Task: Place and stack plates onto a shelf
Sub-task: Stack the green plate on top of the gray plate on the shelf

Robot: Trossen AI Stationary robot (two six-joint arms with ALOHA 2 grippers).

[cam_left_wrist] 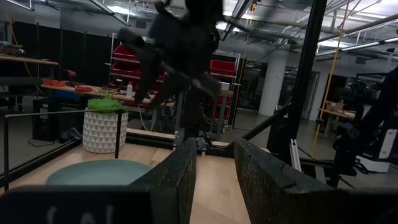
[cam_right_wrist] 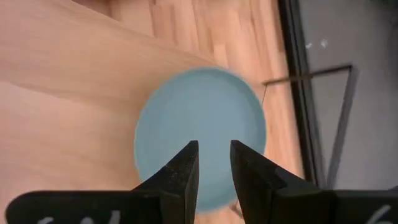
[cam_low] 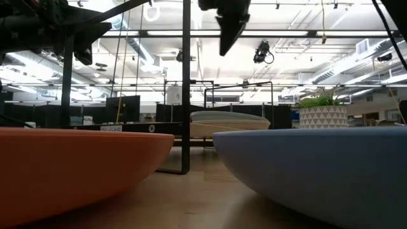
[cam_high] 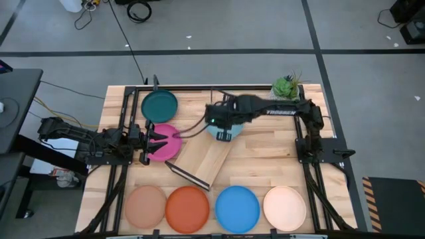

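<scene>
The right gripper (cam_high: 222, 135) is hanging above the light blue plate (cam_high: 223, 131), which is lying on the far end of the shelf (cam_high: 206, 159); in the right wrist view its fingers (cam_right_wrist: 180, 171) are standing a narrow gap apart over the plate (cam_right_wrist: 200, 134), holding nothing. The shelf is sitting at a slant in the middle of the table (cam_high: 265, 159). The left gripper (cam_high: 159, 141) is resting over the magenta plate (cam_high: 163, 147) at the shelf's left, with its fingers (cam_left_wrist: 180, 180) a small way apart and nothing visible between them. The teal plate (cam_high: 159, 105) is lying just beyond the magenta one, toward the far left corner. Along the near edge four plates are sitting in a row, left to right: the tan plate (cam_high: 146, 206), the orange plate (cam_high: 187, 208), the blue plate (cam_high: 237, 207) and the cream plate (cam_high: 285, 206). A small potted plant (cam_high: 286, 87) is standing at the far right corner.
</scene>
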